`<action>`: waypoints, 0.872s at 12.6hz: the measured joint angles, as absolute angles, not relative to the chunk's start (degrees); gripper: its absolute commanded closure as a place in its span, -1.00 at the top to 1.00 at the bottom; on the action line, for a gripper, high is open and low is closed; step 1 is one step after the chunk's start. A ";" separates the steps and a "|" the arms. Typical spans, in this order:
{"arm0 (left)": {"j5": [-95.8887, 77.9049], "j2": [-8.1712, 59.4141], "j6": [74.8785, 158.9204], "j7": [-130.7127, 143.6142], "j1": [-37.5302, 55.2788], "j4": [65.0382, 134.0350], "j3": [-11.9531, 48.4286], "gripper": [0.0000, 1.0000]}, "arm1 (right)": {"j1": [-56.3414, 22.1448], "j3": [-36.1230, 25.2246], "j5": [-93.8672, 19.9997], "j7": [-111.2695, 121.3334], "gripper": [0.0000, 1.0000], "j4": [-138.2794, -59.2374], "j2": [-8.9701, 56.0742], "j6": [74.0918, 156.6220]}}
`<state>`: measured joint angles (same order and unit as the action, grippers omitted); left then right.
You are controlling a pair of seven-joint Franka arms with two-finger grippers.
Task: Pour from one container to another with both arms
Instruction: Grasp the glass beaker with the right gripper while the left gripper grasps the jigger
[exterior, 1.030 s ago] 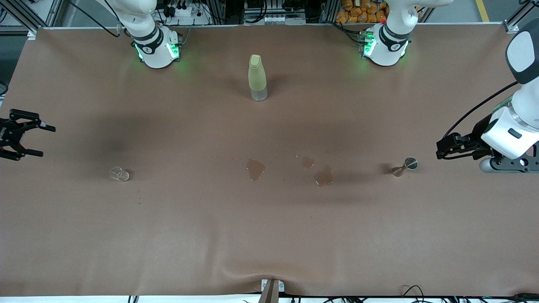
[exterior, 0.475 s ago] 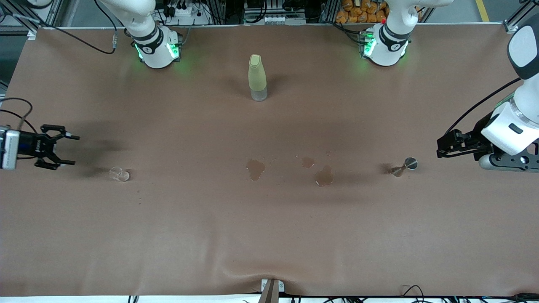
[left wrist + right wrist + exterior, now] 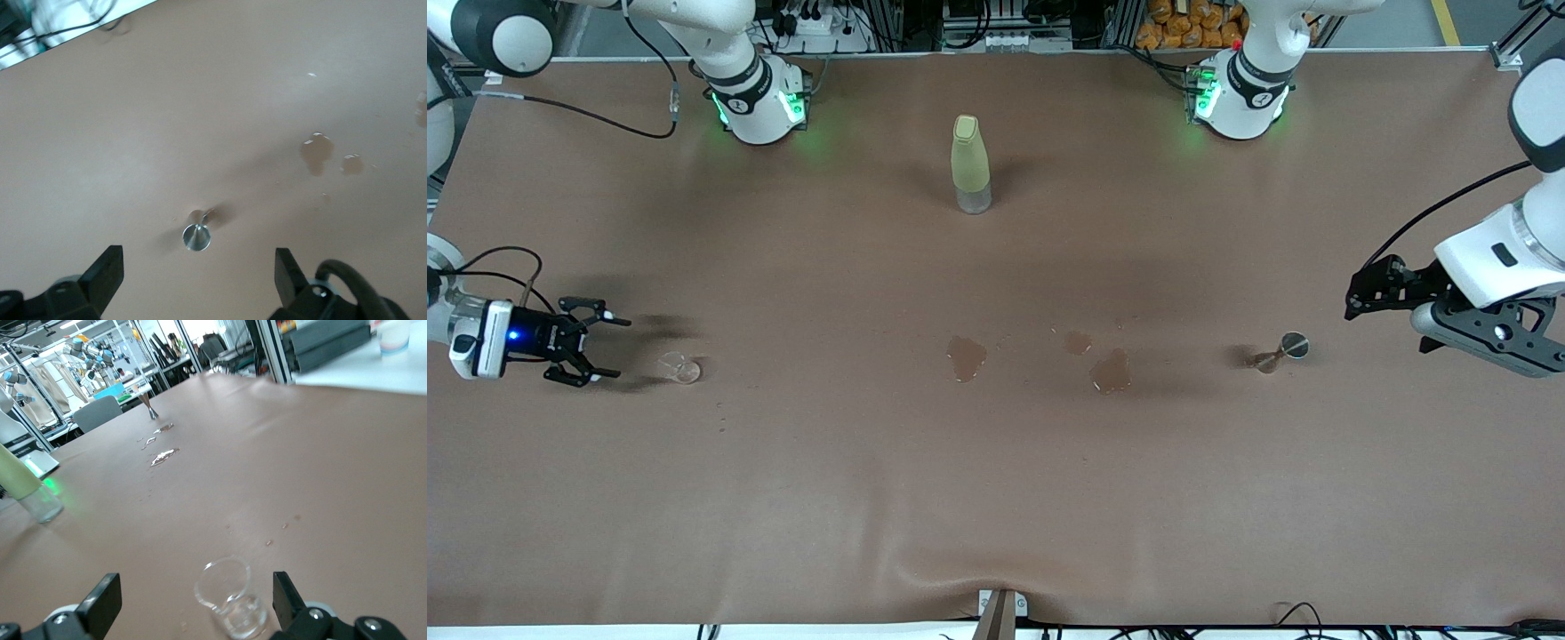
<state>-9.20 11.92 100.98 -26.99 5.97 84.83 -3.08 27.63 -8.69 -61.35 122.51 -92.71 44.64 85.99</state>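
The right end effector (image 3: 596, 348) hangs low over the brown tabletop (image 3: 996, 480) at the right arm's end, its fingers spread wide and holding nothing, pointed at the clear glass cup (image 3: 679, 367), which stands upright just beside the fingertips without touching them. The left end effector (image 3: 1356, 299) is over the left arm's end, fingers likewise wide apart and empty; the silver jigger (image 3: 1282, 350) stands upright on the tabletop near it, apart from the fingers. Several wet patches (image 3: 966, 357) lie between the two vessels. A tall pale yellow-green bottle (image 3: 970, 164) stands farther from the front camera, between the arm bases
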 measured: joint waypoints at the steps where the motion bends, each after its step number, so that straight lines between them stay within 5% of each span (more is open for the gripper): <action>1: -11.97 12.34 100.49 -31.71 4.68 85.02 -3.15 1.00 | 27.79 -8.69 -61.77 123.89 1.00 -92.00 45.66 85.88; 11: -41.83 27.68 97.85 -90.65 -9.78 85.78 -3.38 1.00 | 29.83 -7.98 -64.11 129.05 1.00 -84.00 58.44 78.76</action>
